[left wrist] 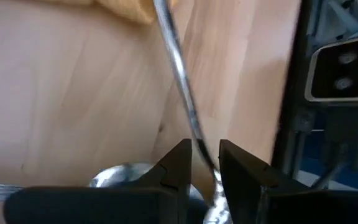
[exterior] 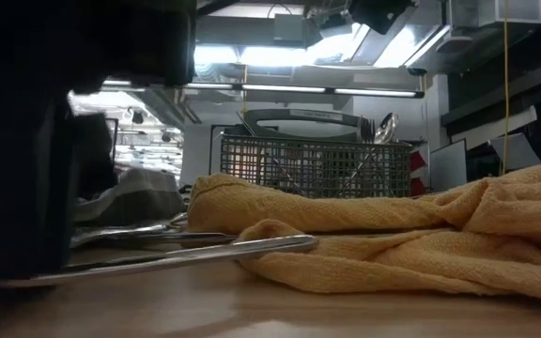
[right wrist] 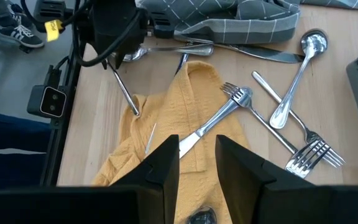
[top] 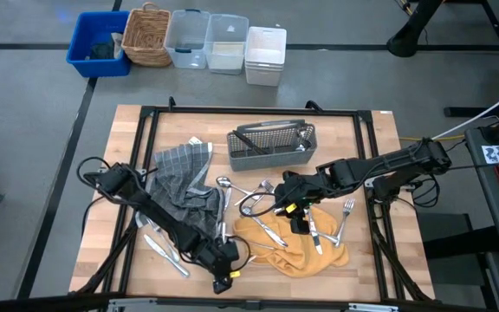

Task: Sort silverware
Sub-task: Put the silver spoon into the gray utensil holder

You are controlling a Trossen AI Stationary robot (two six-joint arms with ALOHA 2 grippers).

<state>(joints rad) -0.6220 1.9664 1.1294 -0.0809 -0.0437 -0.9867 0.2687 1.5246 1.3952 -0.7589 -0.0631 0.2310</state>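
My left gripper (top: 223, 263) is low at the table's near edge and part open around a slim silver utensil (left wrist: 179, 68). The utensil runs from the fingers to the yellow cloth (top: 306, 247). It also shows in the right wrist view (right wrist: 124, 93) and the low view (exterior: 205, 252). My right gripper (right wrist: 197, 155) is open and empty above the yellow cloth, over a knife (right wrist: 194, 140) and a fork (right wrist: 241, 99). More silverware lies loose: a spoon (right wrist: 297, 74), a fork (top: 345, 212) and pieces at the near left (top: 163, 251). The grey mesh caddy (top: 271, 145) holds several pieces. My left gripper has the utensil's thin handle (left wrist: 199, 138) between its two fingers, near one end. The handle runs forward out of the gap. Its other end (right wrist: 135, 114) reaches the near edge of the yellow cloth, and the utensil lies almost level just above the table.
A grey checked cloth (top: 180, 178) lies left of centre, partly over some silverware. Black frame rails (top: 145, 139) run along the table's edges. Beyond the far edge stand a blue bin (top: 98, 43), a wicker basket (top: 145, 35) and clear and white bins (top: 223, 43).
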